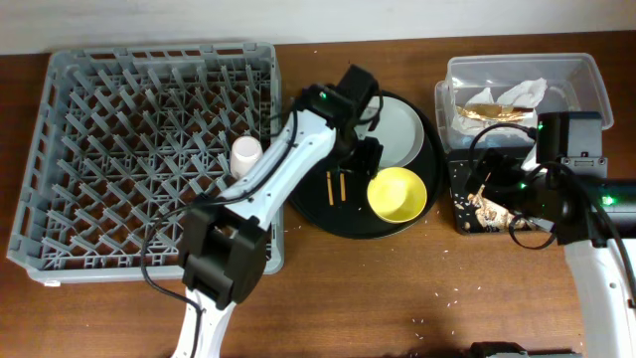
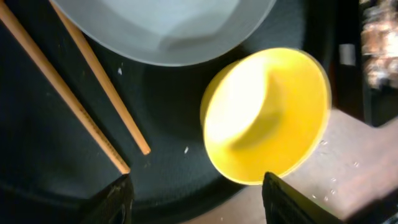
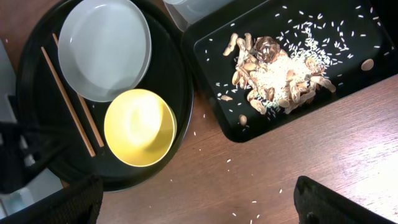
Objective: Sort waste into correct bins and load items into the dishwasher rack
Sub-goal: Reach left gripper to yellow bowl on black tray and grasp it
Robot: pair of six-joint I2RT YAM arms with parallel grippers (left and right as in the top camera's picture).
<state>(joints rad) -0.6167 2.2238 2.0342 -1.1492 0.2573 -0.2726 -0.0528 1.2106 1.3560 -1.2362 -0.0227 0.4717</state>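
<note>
My left gripper (image 1: 364, 159) (image 2: 196, 202) is open and empty, hovering over the round black tray between the chopstick tips and the yellow bowl (image 1: 397, 194) (image 2: 267, 115) (image 3: 140, 127). The grey-green plate (image 1: 399, 129) (image 2: 168, 31) (image 3: 106, 46) and the chopsticks (image 1: 336, 186) (image 2: 81, 93) (image 3: 71, 102) lie on the same tray. The pink cup (image 1: 246, 152) stands in the grey rack (image 1: 89, 149). My right gripper (image 1: 497, 184) (image 3: 199, 205) is open and empty, high above the black rectangular tray (image 1: 465, 214) (image 3: 211, 43), which holds food scraps (image 3: 273, 68). The clear tub (image 1: 586, 75) holds the napkin (image 1: 522, 92) and wrapper (image 1: 487, 111). The light blue cup is out of view.
The large round black tray (image 1: 328, 214) (image 3: 180, 81) sits between the rack and the bins. Loose rice grains (image 3: 245, 158) lie scattered on the brown table in front of the black rectangular tray. My left arm (image 1: 268, 179) reaches across the rack's right edge.
</note>
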